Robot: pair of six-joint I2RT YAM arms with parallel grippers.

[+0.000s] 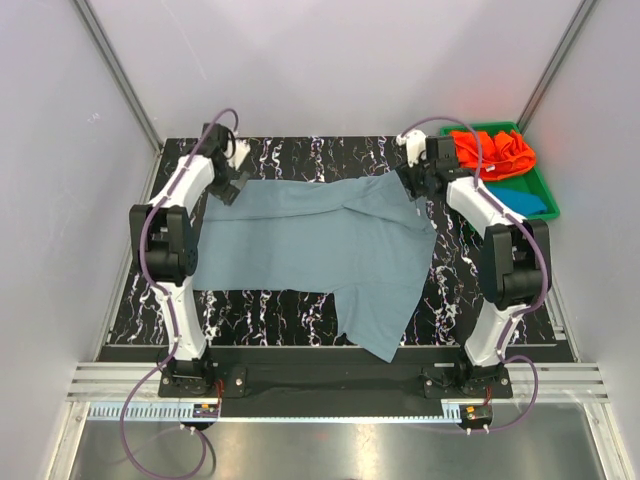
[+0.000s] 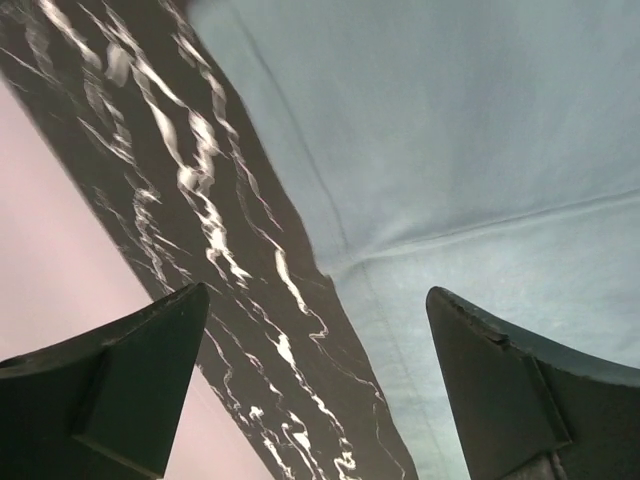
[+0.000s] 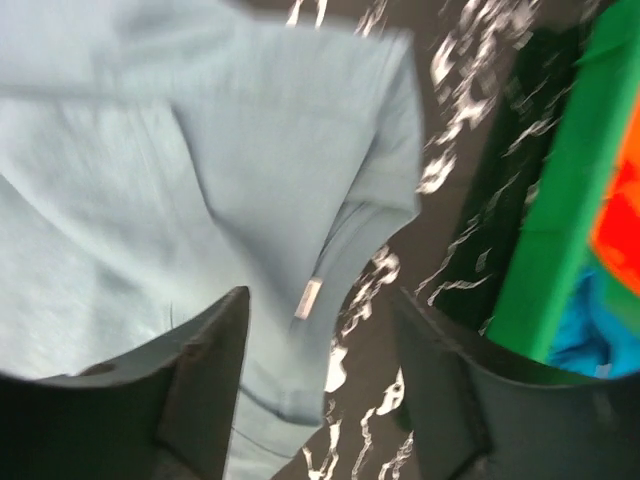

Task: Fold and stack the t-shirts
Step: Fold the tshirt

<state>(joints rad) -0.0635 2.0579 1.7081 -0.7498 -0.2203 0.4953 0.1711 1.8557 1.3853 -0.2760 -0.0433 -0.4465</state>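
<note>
The dusty grey-blue t-shirt (image 1: 310,240) lies spread on the black marbled table (image 1: 250,308), one part trailing toward the front edge. My left gripper (image 1: 233,180) hovers at its far left corner, open; in the left wrist view the gripper (image 2: 318,292) has nothing between its fingers and the shirt's edge (image 2: 450,150) lies below. My right gripper (image 1: 412,180) is over the far right corner, open (image 3: 320,295) above the neck with its white label (image 3: 308,298). The orange t-shirt (image 1: 492,152) and the teal-blue t-shirt (image 1: 522,200) lie in the tray.
The green plastic tray (image 1: 548,195) stands at the back right corner, close to my right arm; its wall (image 3: 560,220) shows in the right wrist view. White walls enclose the table at the left, back and right.
</note>
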